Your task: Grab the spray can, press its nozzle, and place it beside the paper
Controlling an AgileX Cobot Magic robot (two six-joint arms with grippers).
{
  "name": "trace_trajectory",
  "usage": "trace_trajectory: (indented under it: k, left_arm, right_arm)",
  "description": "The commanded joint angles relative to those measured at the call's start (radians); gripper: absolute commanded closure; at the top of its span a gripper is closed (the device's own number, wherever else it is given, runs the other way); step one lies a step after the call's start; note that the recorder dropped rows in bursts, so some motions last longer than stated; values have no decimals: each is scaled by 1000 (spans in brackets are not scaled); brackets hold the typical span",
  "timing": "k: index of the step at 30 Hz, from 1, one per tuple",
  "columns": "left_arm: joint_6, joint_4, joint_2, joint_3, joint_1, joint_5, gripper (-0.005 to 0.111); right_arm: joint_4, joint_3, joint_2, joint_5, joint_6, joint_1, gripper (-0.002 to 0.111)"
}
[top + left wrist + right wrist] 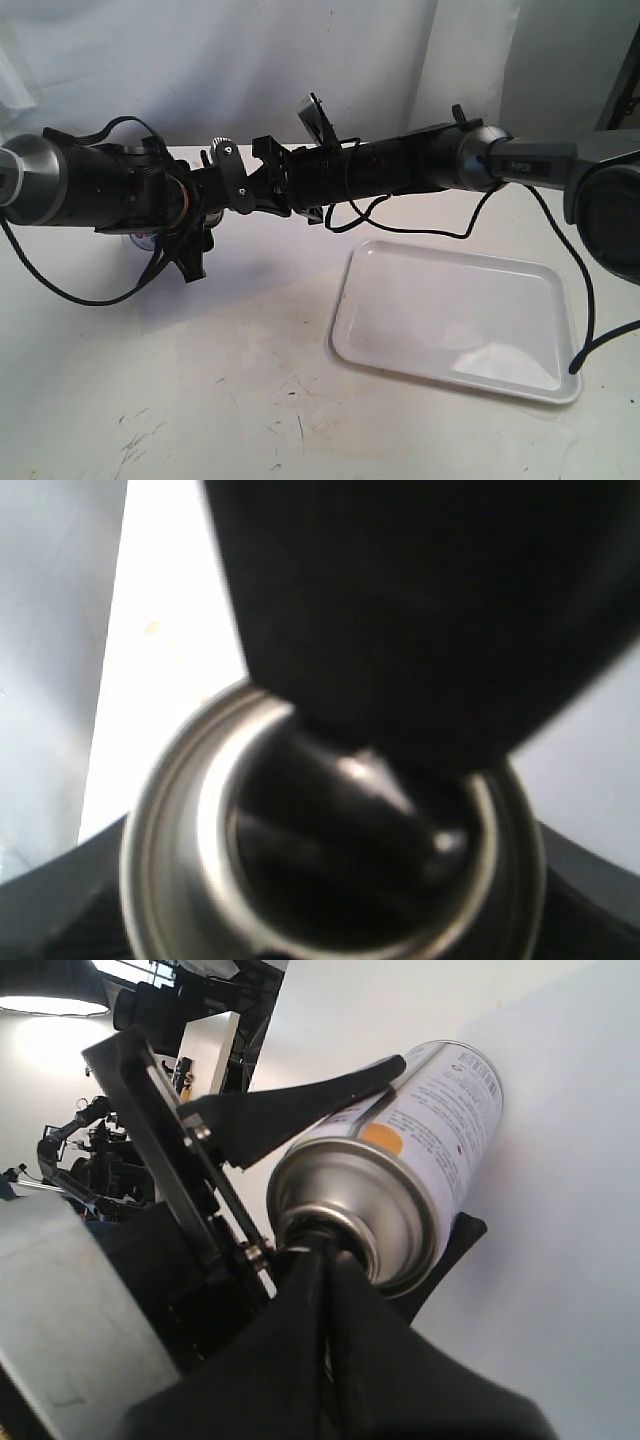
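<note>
Spray can [445,1110] in left gripper [430,1150] (right gripper [325,1260] tips against nozzle [335,845])

White rimmed tray [455,318] at four o'clock of the exterior view, flat on the white table [200,400], glossy, long side tilted slightly off the table's near edge. Dark scuff marks [297,425] on the tabletop at six to seven o'clock, well apart from the tray. Creased white backdrop cloth [250,60] across twelve o'clock, behind the table. In the right wrist view, a bright round ceiling lamp [50,1000] and dim, cluttered equipment beneath it, too dark to name.
</note>
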Motion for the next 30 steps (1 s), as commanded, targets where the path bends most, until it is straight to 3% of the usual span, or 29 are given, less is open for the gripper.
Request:
trace_trajectory:
  k: [1, 12, 19, 24, 30]
  left_arm:
    - [-6, 10, -11, -13, -4, -5, 107]
    - [-9, -16, -11, -13, -4, -5, 107]
    - [-9, -229, -70, -13, 42, -106, 107]
    - [0, -420, -149, -9, 111, -195, 107]
    - [-3, -454, -186, 12, 141, -276, 107]
  right_arm:
    - [10, -4, -6, 8, -12, 3, 108]
    - [-26, -4, -6, -1, 17, -5, 108]
    - [-366, 6, -121, -152, 162, -62, 108]
    - [-384, 185, -301, -349, 93, -85, 108]
    - [-384, 403, -486, -475, 27, -85, 108]
